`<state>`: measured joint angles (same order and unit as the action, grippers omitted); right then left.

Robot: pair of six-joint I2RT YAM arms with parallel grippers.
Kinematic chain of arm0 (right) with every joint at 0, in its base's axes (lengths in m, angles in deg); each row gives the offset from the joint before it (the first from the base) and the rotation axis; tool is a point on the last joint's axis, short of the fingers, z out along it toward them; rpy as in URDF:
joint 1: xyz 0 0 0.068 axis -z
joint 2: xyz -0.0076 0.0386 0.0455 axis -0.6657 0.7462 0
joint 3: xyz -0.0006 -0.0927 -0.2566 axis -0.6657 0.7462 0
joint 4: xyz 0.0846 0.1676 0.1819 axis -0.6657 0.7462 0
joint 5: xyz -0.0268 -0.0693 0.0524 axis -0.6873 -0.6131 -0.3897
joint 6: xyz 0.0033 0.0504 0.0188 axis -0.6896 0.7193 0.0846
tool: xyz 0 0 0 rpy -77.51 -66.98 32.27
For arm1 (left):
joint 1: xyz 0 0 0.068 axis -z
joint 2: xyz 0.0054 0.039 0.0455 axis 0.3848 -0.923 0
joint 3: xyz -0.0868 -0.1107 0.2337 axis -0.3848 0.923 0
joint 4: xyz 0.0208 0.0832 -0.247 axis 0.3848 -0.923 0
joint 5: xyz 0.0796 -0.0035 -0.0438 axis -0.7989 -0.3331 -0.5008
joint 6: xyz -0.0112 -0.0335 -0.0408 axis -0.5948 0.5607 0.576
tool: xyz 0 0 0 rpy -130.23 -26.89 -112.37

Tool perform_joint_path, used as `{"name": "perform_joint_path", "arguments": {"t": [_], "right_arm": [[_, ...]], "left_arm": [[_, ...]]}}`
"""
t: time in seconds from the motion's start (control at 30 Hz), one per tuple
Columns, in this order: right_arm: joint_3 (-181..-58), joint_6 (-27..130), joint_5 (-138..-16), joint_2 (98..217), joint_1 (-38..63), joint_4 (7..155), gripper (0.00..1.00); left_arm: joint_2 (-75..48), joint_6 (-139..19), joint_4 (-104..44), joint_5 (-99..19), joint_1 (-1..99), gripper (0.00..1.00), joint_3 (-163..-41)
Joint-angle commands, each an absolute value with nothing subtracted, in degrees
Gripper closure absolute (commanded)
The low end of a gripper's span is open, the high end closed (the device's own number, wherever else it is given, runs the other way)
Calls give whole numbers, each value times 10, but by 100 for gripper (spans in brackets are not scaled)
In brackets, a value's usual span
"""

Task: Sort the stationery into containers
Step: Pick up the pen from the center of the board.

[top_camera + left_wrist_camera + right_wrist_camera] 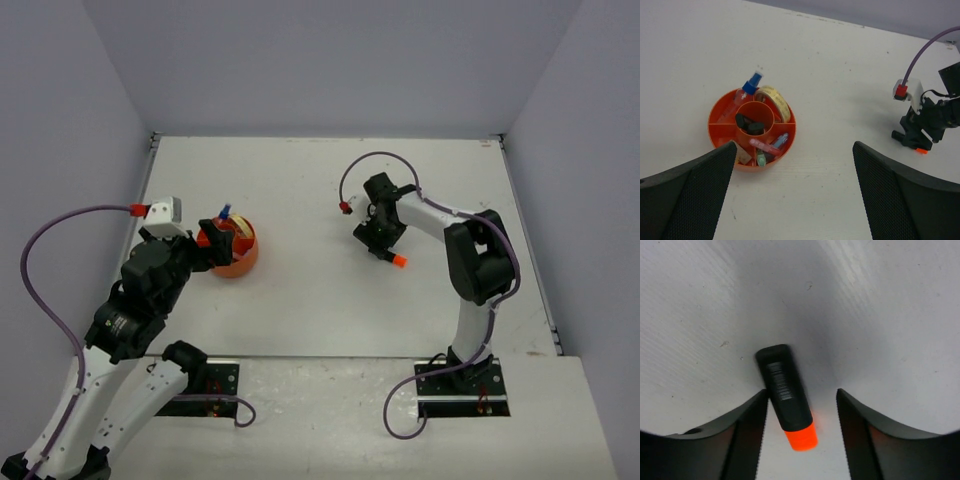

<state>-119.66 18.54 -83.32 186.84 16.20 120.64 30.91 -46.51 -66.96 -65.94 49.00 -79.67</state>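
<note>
Hovering low over the counter (300,190), my right hand (801,395) is released, its fingers (747,435) spread to either side of a black highlighter (787,395) with an orange end. The highlighter lies flat right of centre, orange end toward me. One finger is just beside or touching it and the other is clear of it.

My left hand (794,150) is also released and holds nothing, near the round orange tub (715,107) at the left of the counter. In the tub's compartments lie a blue-capped bottle (751,86), a band ring (775,100), black pieces in the centre well (751,123), pink (765,146), blue (781,140) and green bars (761,159), and a tan cube (743,156).
</note>
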Motion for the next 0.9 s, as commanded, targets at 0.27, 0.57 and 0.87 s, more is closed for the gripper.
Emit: {"name": "perform_joint_path", "arguments": {"t": [0.27, 0.57, 0.87], "right_arm": [[-1238, 202, -753, 1896, 163, 1320, 58], [-1200, 275, -757, 1822, 144, 1267, 100], [-1108, 348, -677, 1564, -3, 1084, 100]], "left_arm": [[322, -489, -671, -650, 488, 0, -799], [310, -440, -640, -557, 488, 0, -796], [246, -289, -412, -301, 488, 0, -713]]}}
